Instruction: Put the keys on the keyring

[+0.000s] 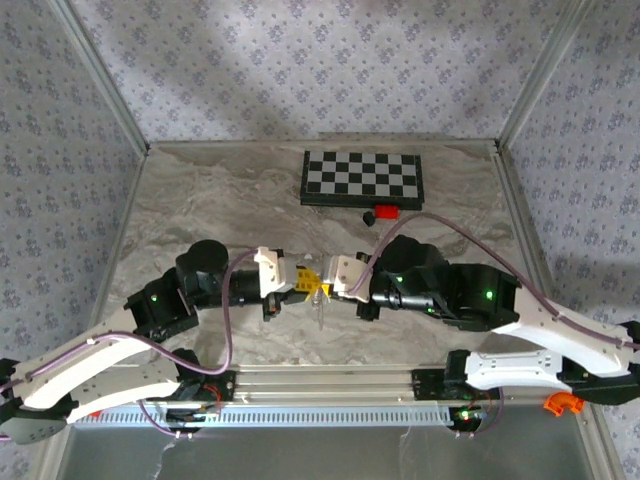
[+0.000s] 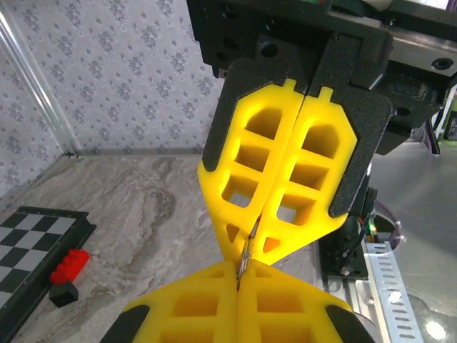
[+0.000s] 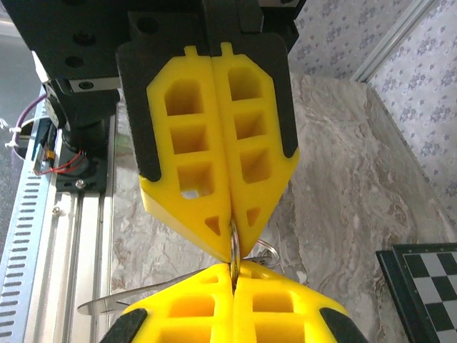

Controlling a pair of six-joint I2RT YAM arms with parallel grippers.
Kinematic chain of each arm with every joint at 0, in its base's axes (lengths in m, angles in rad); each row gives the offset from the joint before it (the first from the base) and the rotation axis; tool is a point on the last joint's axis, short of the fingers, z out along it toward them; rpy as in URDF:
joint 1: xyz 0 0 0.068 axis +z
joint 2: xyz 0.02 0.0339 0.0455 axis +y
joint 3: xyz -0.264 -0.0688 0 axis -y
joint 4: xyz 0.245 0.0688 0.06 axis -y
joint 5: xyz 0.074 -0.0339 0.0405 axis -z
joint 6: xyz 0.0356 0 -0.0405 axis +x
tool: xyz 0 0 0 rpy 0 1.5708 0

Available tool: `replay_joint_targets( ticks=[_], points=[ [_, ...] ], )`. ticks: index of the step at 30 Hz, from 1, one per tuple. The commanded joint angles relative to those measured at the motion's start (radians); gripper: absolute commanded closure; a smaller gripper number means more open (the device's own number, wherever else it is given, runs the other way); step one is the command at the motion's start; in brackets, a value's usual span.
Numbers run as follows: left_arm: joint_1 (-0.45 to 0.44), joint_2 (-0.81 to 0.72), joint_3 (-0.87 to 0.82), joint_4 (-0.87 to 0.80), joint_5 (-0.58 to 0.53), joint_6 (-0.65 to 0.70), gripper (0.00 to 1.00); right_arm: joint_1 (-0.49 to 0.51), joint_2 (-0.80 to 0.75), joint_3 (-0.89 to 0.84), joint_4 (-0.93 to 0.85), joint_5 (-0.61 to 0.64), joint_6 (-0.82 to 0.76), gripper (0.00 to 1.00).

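Where the two arms meet tip to tip above the middle of the tabletop [image 1: 200, 200], we list the following.

Left claw [image 2: 239, 273]: yellow moulded fingers [image 2: 193, 304] with a lattice of square pockets, backed in black; jaws pressed flat together, nipping the keyring at the tip.

Right claw [image 3: 233, 276]: same yellow lattice build, jaws likewise closed, nipping the same keyring from the opposite side.

Keyring [image 3: 234, 244]: thin silvery wire, curved, caught in the seam of both claws and held clear of the tabletop; a further wire loop shows just beside it. We cannot tell whether it is a chain or a plain ring.

Key [image 3: 136, 299]: flat, narrow, silvery blade lying out sideways beside the right claw; its head is hidden.

Tabletop: smooth, grey-beige marbled veining.

Checkerboard [image 1: 363, 178]: rigid black-and-white panel, flat at the far edge.

Red block [image 1: 386, 211] and black block [image 1: 368, 217]: small, the red one studded, just beside the checkerboard.
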Motion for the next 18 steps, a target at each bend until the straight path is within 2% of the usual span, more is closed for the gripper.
replay_joint_targets(
  ticks=[1,5,7,11,18],
  points=[
    [-0.008,-0.008,0.017,0.023,-0.013,0.014,1.00,0.016,0.014,0.047,-0.014,-0.005,-0.021,1.00],
    [-0.008,-0.069,-0.064,0.212,0.034,-0.062,1.00,0.015,-0.008,0.024,0.035,-0.020,-0.004,1.00],
    [-0.008,-0.091,-0.104,0.321,0.051,-0.111,1.00,0.014,-0.024,0.004,0.069,-0.033,0.004,0.91],
    [-0.008,-0.106,-0.152,0.446,0.072,-0.179,1.00,0.014,-0.041,-0.016,0.100,-0.075,0.014,0.81],
    [-0.008,-0.088,-0.208,0.622,0.123,-0.298,1.00,0.011,-0.094,-0.062,0.176,-0.118,0.029,0.81]
  ],
)
